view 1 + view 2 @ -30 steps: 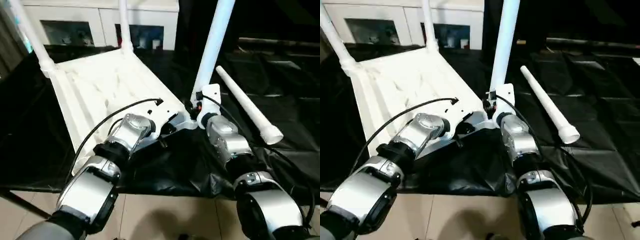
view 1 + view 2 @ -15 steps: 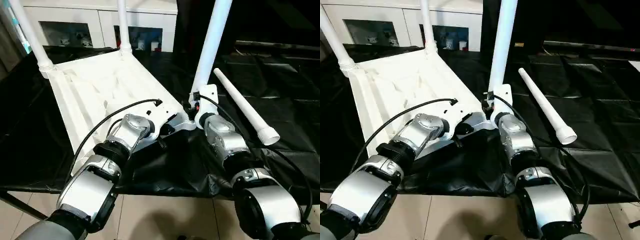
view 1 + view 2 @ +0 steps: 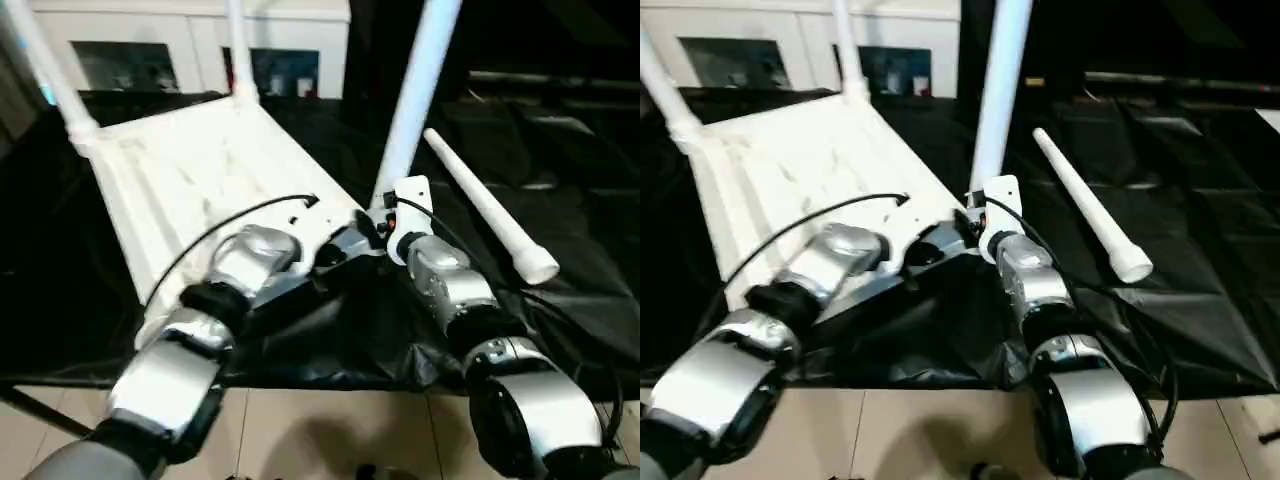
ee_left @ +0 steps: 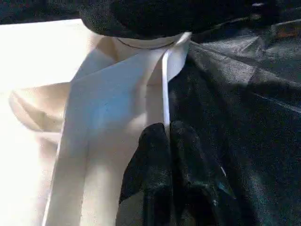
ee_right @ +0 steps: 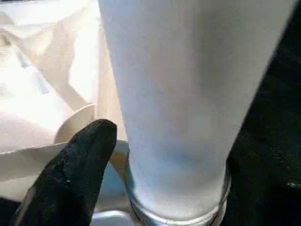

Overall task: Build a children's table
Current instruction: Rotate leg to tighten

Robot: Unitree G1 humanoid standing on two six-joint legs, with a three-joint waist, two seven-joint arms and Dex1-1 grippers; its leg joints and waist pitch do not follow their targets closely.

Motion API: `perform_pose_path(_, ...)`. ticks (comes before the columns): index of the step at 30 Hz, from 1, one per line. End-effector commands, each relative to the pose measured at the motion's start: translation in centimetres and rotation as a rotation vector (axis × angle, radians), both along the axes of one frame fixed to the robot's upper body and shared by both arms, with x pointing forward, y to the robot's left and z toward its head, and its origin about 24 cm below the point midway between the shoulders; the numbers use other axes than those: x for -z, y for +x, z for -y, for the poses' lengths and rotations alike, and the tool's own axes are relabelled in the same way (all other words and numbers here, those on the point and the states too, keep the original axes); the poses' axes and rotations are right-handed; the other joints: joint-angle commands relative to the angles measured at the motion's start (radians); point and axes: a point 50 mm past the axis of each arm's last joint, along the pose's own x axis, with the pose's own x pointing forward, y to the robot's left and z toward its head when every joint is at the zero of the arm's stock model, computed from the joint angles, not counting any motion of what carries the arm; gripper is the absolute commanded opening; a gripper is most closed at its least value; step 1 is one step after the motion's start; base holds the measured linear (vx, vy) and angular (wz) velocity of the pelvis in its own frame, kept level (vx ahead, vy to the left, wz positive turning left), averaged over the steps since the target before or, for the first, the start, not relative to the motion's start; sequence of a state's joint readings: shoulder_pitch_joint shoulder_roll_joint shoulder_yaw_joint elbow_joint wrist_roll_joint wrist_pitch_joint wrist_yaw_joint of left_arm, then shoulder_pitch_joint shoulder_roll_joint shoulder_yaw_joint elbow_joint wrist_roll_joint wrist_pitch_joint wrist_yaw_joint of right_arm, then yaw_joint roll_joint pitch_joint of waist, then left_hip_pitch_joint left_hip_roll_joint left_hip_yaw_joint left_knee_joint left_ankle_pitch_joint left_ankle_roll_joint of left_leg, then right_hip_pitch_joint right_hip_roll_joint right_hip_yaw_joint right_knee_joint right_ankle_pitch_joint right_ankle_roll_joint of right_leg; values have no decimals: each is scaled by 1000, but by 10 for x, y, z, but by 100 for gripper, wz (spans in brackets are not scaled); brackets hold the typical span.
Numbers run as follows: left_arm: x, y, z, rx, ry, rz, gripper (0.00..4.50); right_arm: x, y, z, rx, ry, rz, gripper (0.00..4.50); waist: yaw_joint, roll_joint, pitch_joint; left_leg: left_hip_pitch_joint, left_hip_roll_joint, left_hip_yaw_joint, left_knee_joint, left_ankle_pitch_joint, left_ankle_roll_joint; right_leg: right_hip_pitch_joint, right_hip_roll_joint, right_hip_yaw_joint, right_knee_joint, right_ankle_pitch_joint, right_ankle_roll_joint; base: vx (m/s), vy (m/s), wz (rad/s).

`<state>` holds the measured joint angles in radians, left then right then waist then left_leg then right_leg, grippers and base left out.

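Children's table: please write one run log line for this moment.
table top upside down | three legs standing | fourth leg loose on black cloth | left fingers pinch rim

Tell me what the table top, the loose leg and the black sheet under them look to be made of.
Table top: likely moulded white plastic, matt, with ribs cast into its underside.
Loose leg: same white plastic by its look, a smooth tapered tube with a stepped end.
Black sheet: thin film or coated fabric, creased and faintly glossy.
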<state>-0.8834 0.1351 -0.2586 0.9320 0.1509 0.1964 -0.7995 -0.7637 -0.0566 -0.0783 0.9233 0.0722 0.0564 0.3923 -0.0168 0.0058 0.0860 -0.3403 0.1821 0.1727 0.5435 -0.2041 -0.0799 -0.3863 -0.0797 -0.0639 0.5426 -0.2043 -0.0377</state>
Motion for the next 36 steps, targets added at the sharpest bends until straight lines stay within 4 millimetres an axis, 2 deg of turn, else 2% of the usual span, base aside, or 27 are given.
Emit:
perform_pose_path(1,-2,-8,18,123,-11,16,0,26,-22,-27,-230,14,-121,402,9,3,-33,-9,55,-17,-83,-314,68,27,-80,50,-67,-331,-191,0,0,0)
perform_pose_path(2,-3,-11,12,172,-14,20,0,19,-26,-16,-323,-35,-65,409,13,0,-39,-7,56,-13,-78,-287,85,29,-77,49,-65,-312,-193,0,0,0)
perform_pose_path(3,-3,-11,11,178,-15,20,0,18,-27,-14,-335,-42,-59,428,18,1,-41,-5,57,-12,-76,-265,92,29,-77,50,-64,-286,-196,55,-22,3)
perform_pose_path(4,-3,-13,7,198,-15,20,0,16,-30,-8,-378,-68,-38,439,18,3,-50,-4,57,-7,-69,-207,107,29,-75,51,-52,-199,-227,67,-31,4)
perform_pose_path(5,-4,-15,4,237,-23,24,0,12,-34,-2,-420,-88,-16,439,22,2,-51,-5,56,-4,-66,-179,117,31,-73,49,-50,-161,-233,67,-31,4)
perform_pose_path(6,-5,-17,0,256,-30,16,0,8,-38,6,-463,-99,-4,439,27,-2,-58,-6,53,4,-53,-106,149,31,-67,49,-35,-43,-263,89,-40,6)
perform_pose_path(7,-5,-17,0,256,-30,16,0,8,-38,6,-463,-99,-4,439,27,-2,-60,-11,52,4,-48,-74,161,35,-67,49,-25,13,-275,94,-47,3)
perform_pose_path(8,-7,-21,-5,299,-54,17,0,3,-44,15,-504,-105,9,439,28,0,-62,-14,52,7,-45,-47,171,34,-66,49,-18,58,-288,94,-47,3)
perform_pose_path(9,-8,-23,-8,314,-62,14,0,1,-47,20,-525,-107,13,439,35,-2,-63,-16,52,7,-38,4,199,41,-64,49,-6,156,-303,83,-43,-1)
perform_pose_path(10,-9,-24,-12,326,-64,15,0,-2,-51,26,-549,-114,16,439,41,-1,-66,-16,49,11,-31,49,223,43,-61,48,3,244,-314,73,-34,-1)
perform_pose_path(11,-11,-26,-15,353,-68,29,0,-5,-55,32,-569,-129,25,439,46,0,-71,-17,49,11,-27,78,232,45,-61,48,11,291,-316,73,-34,-1)
perform_pose_path(12,-13,-27,-21,362,-67,33,0,-9,-62,41,-594,-151,29,439,55,-3,-76,-19,46,11,-18,132,251,48,-55,47,24,394,-313,0,0,0)
perform_pose_path(13,-14,-29,-24,379,-68,30,0,-11,-65,44,-606,-157,30,439,57,-4,-78,-21,43,11,-14,158,261,48,-53,48,31,448,-311,0,0,0)
perform_pose_path(14,-14,-31,-27,391,-66,21,0,-12,-67,46,-616,-160,30,439,60,2,-83,-21,46,10,-8,182,276,44,-52,45,39,505,-314,0,0,0)
perform_pose_path(15,-14,-32,-28,402,-64,16,0,-12,-69,47,-623,-162,30,439,61,2,-82,-24,47,9,-7,171,276,40,-53,41,38,485,-312,0,0,0)
perform_pose_path(17,-15,-35,-32,436,-57,9,0,-13,-73,49,-651,-168,29,439,64,4,-76,-26,51,9,-12,97,251,36,-55,38,27,360,-309,0,0,0)
perform_pose_path(19,-15,-36,-34,447,-53,1,0,-13,-74,49,-662,-177,33,439,63,5,-65,-20,56,13,-22,-40,187,30,-56,41,6,116,-295,0,0,0)
perform_pose_path(22,-15,-39,-36,466,-43,-12,0,-14,-74,49,-660,-205,39,439,64,5,-61,-13,58,20,-30,-130,113,25,-56,46,-9,-55,-266,-17,-2,1)
perform_pose_path(24,-15,-40,-37,474,-40,-17,0,-15,-72,49,-653,-212,45,439,64,6,-64,-13,55,21,-30,-127,88,26,-55,50,-7,-66,-251,0,0,0)
perform_pose_path(26,-15,-42,-37,483,-41,-20,0,-16,-70,49,-633,-216,52,439,64,6,-66,-15,55,20,-29,-108,90,27,-54,50,-3,-31,-252,0,0,0)
perform_pose_path(27,-16,-42,-37,485,-42,-20,0,-17,-68,49,-613,-219,57,439,64,3,-71,-18,52,20,-25,-66,101,30,-52,50,7,37,-259,0,0,0)
perform_pose_path(29,-16,-42,-37,487,-43,-19,0,-16,-67,50,-605,-220,58,414,64,3,-73,-19,49,21,-21,-44,112,31,-51,50,11,74,-264,0,0,0)
perform_pose_path(32,-16,-43,-37,487,-44,-19,0,-16,-64,50,-588,-216,64,394,67,1,-79,-23,46,21,-12,8,145,35,-49,49,22,163,-280,0,0,0)
perform_pose_path(34,-16,-43,-37,485,-45,-19,0,-16,-64,49,-593,-212,65,369,68,0,-81,-24,46,21,-9,23,161,36,-49,47,26,190,-285,0,0,0)
perform_pose_path(36,-16,-42,-37,483,-45,-19,0,-17,-64,48,-600,-211,64,360,69,1,-80,-25,46,21,-8,11,166,34,-50,46,24,168,-286,0,0,0)
